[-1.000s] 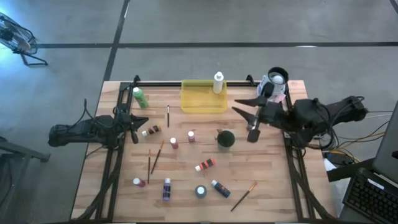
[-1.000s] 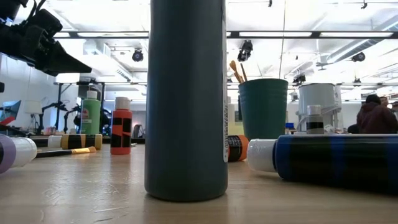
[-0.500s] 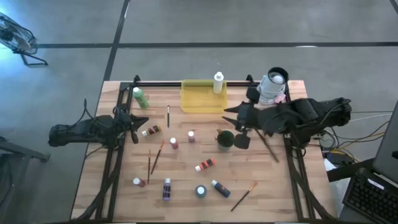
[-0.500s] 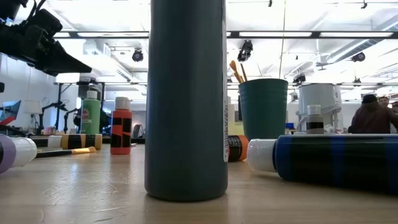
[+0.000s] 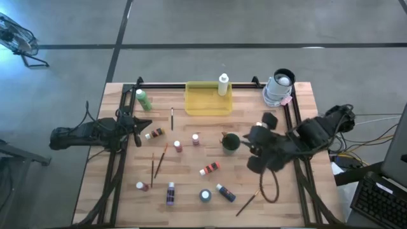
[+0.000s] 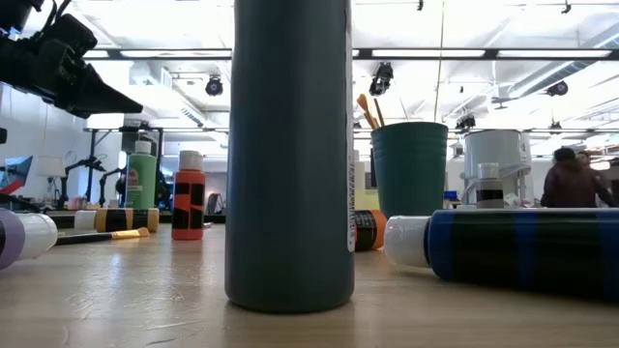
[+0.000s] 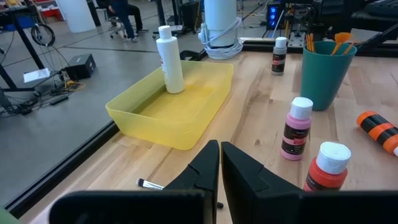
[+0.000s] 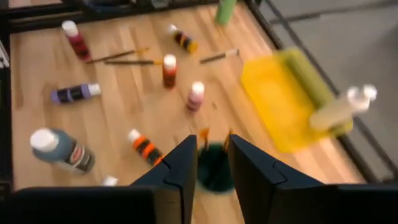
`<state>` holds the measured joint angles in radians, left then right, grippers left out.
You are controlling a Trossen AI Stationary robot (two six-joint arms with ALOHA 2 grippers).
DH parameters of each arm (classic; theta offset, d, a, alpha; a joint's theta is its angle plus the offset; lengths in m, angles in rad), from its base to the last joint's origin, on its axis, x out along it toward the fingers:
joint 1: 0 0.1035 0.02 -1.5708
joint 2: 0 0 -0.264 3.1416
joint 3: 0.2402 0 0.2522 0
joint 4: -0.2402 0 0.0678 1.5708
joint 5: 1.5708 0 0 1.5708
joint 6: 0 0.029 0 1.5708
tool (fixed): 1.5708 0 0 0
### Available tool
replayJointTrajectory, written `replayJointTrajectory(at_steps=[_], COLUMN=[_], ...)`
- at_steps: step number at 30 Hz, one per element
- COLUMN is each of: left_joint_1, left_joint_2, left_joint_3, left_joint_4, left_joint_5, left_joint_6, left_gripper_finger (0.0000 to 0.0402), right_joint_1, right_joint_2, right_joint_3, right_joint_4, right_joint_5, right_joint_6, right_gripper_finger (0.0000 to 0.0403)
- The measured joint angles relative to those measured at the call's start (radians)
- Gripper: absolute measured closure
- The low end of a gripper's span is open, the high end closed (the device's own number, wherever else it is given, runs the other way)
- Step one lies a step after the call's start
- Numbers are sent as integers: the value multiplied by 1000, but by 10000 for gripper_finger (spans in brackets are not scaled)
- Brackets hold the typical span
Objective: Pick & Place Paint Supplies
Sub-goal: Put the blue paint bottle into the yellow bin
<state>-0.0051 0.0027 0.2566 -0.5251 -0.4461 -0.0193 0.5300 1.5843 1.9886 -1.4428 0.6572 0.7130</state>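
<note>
Small paint bottles lie and stand scattered over the wooden table: an orange one [image 5: 210, 168], a blue one [image 5: 225, 192], a purple one [image 5: 170, 193], a pink one [image 5: 196, 138] and a green one [image 5: 142, 99]. Thin brushes [image 5: 160, 159] [image 5: 249, 200] lie flat between them. One white bottle [image 5: 223, 84] stands in the yellow tray [image 5: 208, 100]. The dark green cup [image 5: 230, 141] stands upright with brushes in it. My right gripper [image 5: 250, 147] [image 8: 211, 146] hangs open just right of the cup, slanting down at it and holding nothing. My left gripper [image 5: 137, 130] [image 7: 219, 162] is shut at the left side.
A white tub [image 5: 280, 88] stands at the far right corner. A tall grey-blue bottle [image 5: 205, 196] stands near the front edge and fills the low view. A cable loop [image 5: 270, 187] hangs under my right arm. Black rails [image 5: 191, 84] run along the table's far edge and its sides.
My right gripper has swung from beside the tray toward the table's near edge, to just right of the cup, and has tipped from about level to slanting downward while rolling. My left arm has kept still.
</note>
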Motion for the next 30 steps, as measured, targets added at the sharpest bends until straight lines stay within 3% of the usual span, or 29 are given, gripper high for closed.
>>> replayJointTrajectory(at_steps=[6, 17, 22, 30], left_joint_1=[0, 0, 0, 0], left_joint_2=[0, 0, 0, 0], left_joint_3=[0, 0, 0, 0], left_joint_4=[0, 0, 0, 0], left_joint_5=[0, 0, 0, 0], left_joint_6=[0, 0, 0, 0], left_gripper_finger=[378, 378, 378, 378], right_joint_1=[98, 127, 125, 108], right_joint_2=[-90, -438, -630, -933], right_joint_3=[-73, -357, -495, -715], right_joint_4=[-106, -98, -35, 213], right_joint_5=[93, 105, 143, 158], right_joint_6=[177, 206, 106, -253], right_gripper_finger=[353, 393, 394, 394])
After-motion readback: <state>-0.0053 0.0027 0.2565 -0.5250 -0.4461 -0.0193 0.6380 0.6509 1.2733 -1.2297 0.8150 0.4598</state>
